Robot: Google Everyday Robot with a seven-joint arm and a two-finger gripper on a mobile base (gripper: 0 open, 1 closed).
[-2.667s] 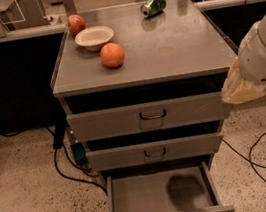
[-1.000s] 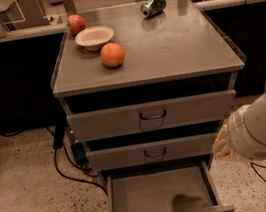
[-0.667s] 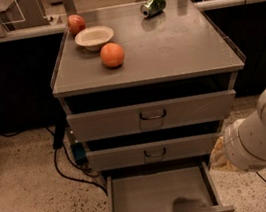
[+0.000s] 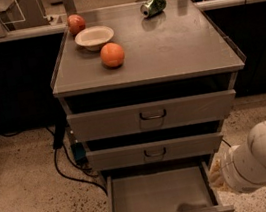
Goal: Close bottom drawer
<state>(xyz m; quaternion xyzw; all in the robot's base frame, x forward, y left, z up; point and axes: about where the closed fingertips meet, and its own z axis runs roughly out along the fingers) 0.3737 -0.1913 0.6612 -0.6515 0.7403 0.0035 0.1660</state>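
The bottom drawer (image 4: 160, 194) of the grey metal cabinet stands pulled out toward me, an empty shallow tray with its front at the lower edge of the view. The two drawers above it (image 4: 152, 115) (image 4: 155, 152) are pushed in. My gripper (image 4: 217, 177) is low at the right, just beside the open drawer's right wall, at the end of my white arm (image 4: 265, 154). Only a pale tip of it shows.
On the cabinet top (image 4: 173, 45) lie an orange (image 4: 112, 54), a white bowl (image 4: 94, 36), a red apple (image 4: 76, 23) and a tipped green can (image 4: 153, 6). Black cables (image 4: 64, 165) run on the speckled floor at the left. Dark counters stand behind.
My arm has come down from beside the top drawer to beside the open bottom drawer and moved a little left. The drawer has not moved.
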